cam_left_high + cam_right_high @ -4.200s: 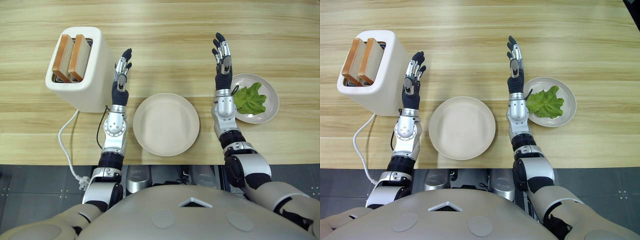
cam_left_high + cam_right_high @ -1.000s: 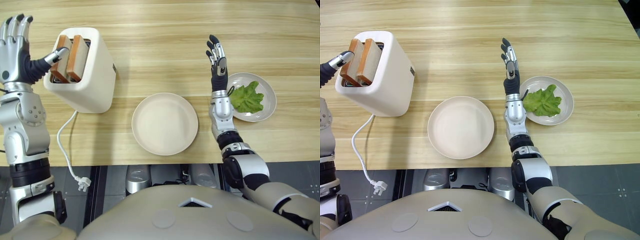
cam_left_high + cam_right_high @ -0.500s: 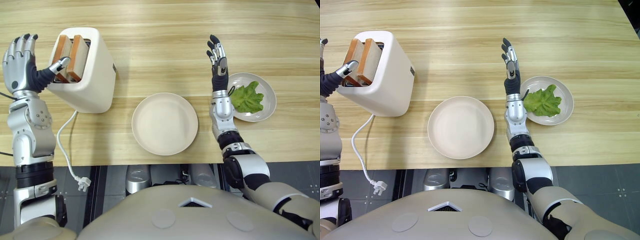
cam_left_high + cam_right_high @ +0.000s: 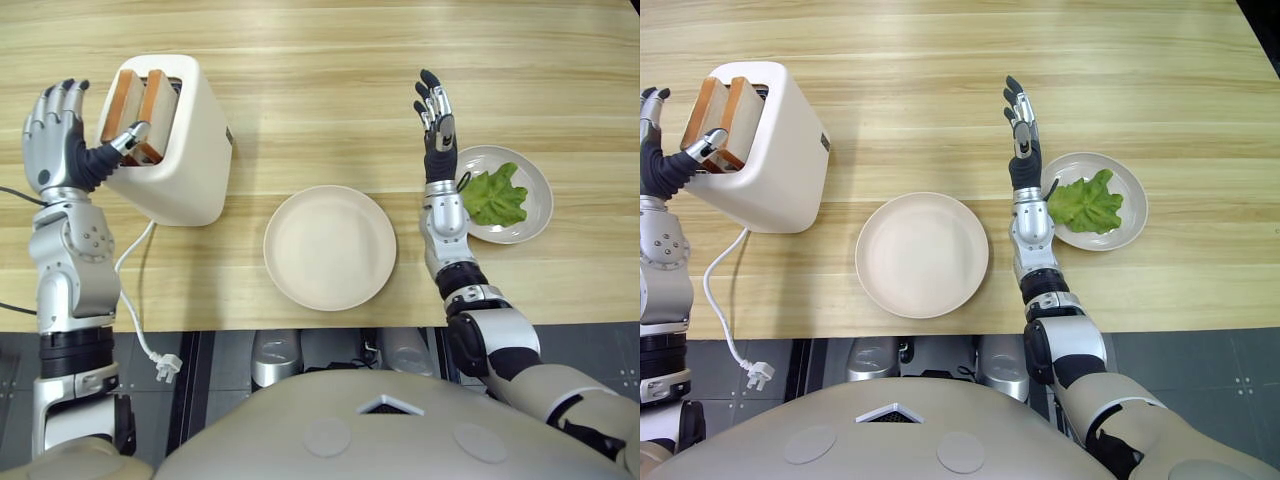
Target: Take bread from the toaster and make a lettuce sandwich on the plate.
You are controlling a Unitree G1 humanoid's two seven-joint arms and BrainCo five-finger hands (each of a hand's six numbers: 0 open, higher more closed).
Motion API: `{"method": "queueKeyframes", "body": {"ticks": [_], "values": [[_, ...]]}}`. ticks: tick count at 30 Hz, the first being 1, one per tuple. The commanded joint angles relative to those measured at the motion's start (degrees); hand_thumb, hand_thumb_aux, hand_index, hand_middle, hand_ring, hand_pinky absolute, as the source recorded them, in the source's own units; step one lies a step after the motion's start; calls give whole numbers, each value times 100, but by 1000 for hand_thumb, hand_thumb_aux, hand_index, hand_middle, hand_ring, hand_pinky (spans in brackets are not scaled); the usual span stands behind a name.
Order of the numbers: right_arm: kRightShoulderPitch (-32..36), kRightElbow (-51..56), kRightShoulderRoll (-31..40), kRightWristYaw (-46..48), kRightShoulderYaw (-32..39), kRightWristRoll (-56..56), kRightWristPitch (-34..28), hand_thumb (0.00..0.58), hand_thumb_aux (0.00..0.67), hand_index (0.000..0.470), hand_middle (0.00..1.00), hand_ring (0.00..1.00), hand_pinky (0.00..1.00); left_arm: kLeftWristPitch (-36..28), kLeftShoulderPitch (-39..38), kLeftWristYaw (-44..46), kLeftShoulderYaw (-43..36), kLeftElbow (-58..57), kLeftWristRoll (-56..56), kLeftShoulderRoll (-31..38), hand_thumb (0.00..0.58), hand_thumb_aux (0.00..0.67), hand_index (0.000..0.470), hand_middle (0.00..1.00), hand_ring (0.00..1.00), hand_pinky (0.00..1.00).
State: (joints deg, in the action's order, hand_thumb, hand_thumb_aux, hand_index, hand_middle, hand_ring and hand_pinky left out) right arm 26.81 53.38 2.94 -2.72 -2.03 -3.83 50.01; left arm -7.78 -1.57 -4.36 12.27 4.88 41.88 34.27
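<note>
A cream toaster (image 4: 185, 140) stands at the left of the wooden table with two bread slices (image 4: 140, 100) upright in its slots. My left hand (image 4: 62, 135) is raised just left of the toaster, fingers spread, its thumb (image 4: 128, 136) held above the near ends of the slices. An empty cream plate (image 4: 330, 247) lies in the middle. My right hand (image 4: 434, 110) stands flat and open between that plate and a small dish (image 4: 530, 210) holding a lettuce leaf (image 4: 495, 195).
The toaster's white cord (image 4: 130, 300) trails off the table's front edge to a plug (image 4: 167, 368). Bare wood stretches across the back of the table.
My left hand has moved to the left side of the toaster, its thumb now above the slices. The right arm has kept still.
</note>
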Motion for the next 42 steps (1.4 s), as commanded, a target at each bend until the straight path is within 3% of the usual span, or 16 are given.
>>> {"method": "queueKeyframes", "body": {"ticks": [1, 4, 10, 17, 20, 27, 29, 32, 33, 34, 35, 37, 42], "values": [[-30, 45, 11, -17, -20, -14, -46, 0, 0, 0, 0, 0, 0, 7, -78, -24, -90, -152, -97, -11, 164, 102, 70, 0, 0, 0], [-33, 40, 12, -22, -20, -15, -40, 0, 0, 0, 0, 0, 0, 9, -95, -65, -76, -207, -120, 29, 132, 81, 56, 0, 0, 0], [-38, 39, 19, -31, -20, -24, -34, 0, 0, 0, 0, 0, 0, 33, -101, -238, 72, -287, -289, 93, 132, 81, 56, 0, 0, 0], [-49, 43, 41, -44, -12, -47, -31, 0, 0, 0, 0, 0, 0, 208, -77, -321, 272, 8, -697, 13, 156, 97, 67, 0, 0, 0], [-49, 42, 48, -56, -3, -68, -30, 0, 0, 0, 0, 0, 0, 250, -79, -301, 283, 80, -853, -42, 201, 129, 88, 0, 0, 0], [-35, 66, 49, -93, 8, -117, -31, 0, 0, 0, 0, 0, 0, 220, -57, -324, 351, -80, -971, 70, 187, 118, 81, 0, 0, 0], [-31, 81, 49, -107, 9, -124, -27, 0, 0, 0, 0, 0, 0, 223, -20, -353, 322, -287, -941, 133, 156, 97, 67, 0, 0, 0], [-29, 96, 50, -120, 10, -127, -25, 0, 0, 0, 0, 0, 0, 250, 55, -378, 243, -557, -899, 195, 179, 113, 78, 0, 0, 0], [-29, 99, 51, -122, 10, -127, -23, 0, 0, 0, 0, 0, 0, 266, 73, -383, 233, -603, -893, 197, 205, 131, 90, 0, 0, 0], [-28, 102, 51, -124, 10, -127, -22, 0, 0, 0, 0, 0, 0, 279, 87, -387, 229, -632, -891, 196, 452, 355, 244, 0, 0, 0], [-28, 106, 52, -129, 6, -131, -21, 0, 0, 0, 0, 0, 0, 293, 108, -390, 222, -663, -893, 194, 452, 355, 244, 0, 0, 0], [-28, 111, 52, -134, 1, -136, -20, 0, 0, 0, 0, 0, 0, 306, 133, -398, 216, -699, -894, 190, 523, 460, 316, 0, 0, 0], [-26, 114, 51, -128, -2, -134, -18, 0, 0, 0, 0, 0, 0, 331, 149, -405, 99, -745, -818, 179, 511, 439, 301, 0, 0, 0]]}}
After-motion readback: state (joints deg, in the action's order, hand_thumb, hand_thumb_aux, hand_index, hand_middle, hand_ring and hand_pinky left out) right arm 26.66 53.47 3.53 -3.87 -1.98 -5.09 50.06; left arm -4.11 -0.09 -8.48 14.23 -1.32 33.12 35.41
